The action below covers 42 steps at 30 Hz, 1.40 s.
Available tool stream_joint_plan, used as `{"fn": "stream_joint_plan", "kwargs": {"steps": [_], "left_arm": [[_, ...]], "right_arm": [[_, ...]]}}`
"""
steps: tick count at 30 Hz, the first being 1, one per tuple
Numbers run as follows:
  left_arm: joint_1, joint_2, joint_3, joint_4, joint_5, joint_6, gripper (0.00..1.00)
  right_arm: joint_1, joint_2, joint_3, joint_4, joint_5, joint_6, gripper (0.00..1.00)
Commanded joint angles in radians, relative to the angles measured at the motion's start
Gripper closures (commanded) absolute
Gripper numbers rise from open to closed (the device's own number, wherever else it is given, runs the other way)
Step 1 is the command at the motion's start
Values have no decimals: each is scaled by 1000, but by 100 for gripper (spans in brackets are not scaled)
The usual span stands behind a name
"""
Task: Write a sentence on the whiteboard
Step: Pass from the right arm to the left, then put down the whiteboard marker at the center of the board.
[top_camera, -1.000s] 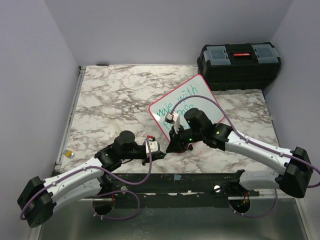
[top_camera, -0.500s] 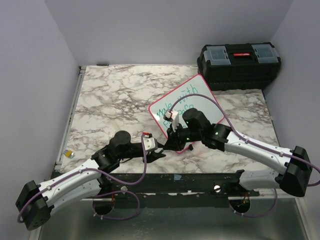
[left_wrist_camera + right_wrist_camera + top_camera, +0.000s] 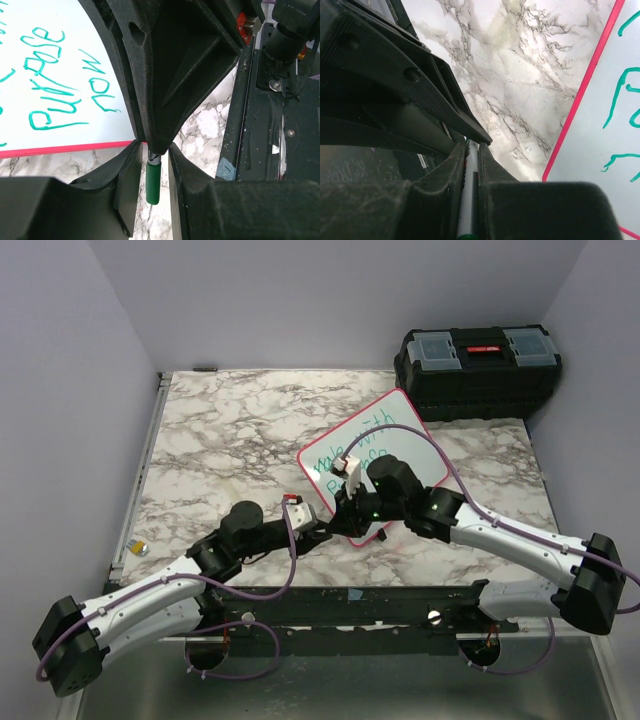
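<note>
The whiteboard (image 3: 385,440), white with a pink-red frame, lies tilted on the marble table and carries green writing, "purpose now" (image 3: 50,75) among it. My right gripper (image 3: 347,523) hangs over the board's near corner, shut on a marker (image 3: 470,175). The marker's green cap end (image 3: 154,182) sticks out below the right gripper's fingers. My left gripper (image 3: 318,530) meets it from the left. Its jaws (image 3: 152,155) stand on either side of the green cap with a thin gap on each side. In the right wrist view the board's (image 3: 615,125) edge is on the right.
A black toolbox (image 3: 477,358) stands at the back right, beyond the board. A small yellow object (image 3: 141,548) lies by the metal rail on the table's left edge. The dark frame carrying the arm bases (image 3: 270,125) runs along the near edge.
My left gripper has risen a little beside the right gripper, and its jaws have spread away from the green cap. The right gripper has shifted slightly and stays shut on the marker.
</note>
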State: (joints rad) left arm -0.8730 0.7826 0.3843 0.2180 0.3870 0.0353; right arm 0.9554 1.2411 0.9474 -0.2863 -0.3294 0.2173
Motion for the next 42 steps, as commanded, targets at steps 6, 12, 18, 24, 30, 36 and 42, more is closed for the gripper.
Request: {"fn": "stream_joint_plan", "kwargs": {"steps": [6, 12, 18, 24, 30, 36, 42], "left_arm": [[-7, 15, -30, 113, -109, -49, 100], [-8, -13, -48, 101, -130, -61, 100], [-7, -39, -49, 75, -207, -101, 100], [-7, -46, -53, 68, -274, -149, 100], [-7, -59, -42, 5, -541, -312, 100], [-5, -15, -16, -123, -762, -489, 100], [16, 4, -26, -216, -881, -689, 100]], "right_arm": [[13, -24, 36, 53, -80, 62, 99], [13, -30, 49, 56, -72, 86, 98], [13, -28, 75, 47, 7, 110, 54], [13, -23, 113, 36, 162, 130, 0], [13, -78, 109, 75, 396, 154, 0], [13, -119, 74, 102, 498, 172, 0], [13, -144, 32, 95, 581, 194, 0]]}}
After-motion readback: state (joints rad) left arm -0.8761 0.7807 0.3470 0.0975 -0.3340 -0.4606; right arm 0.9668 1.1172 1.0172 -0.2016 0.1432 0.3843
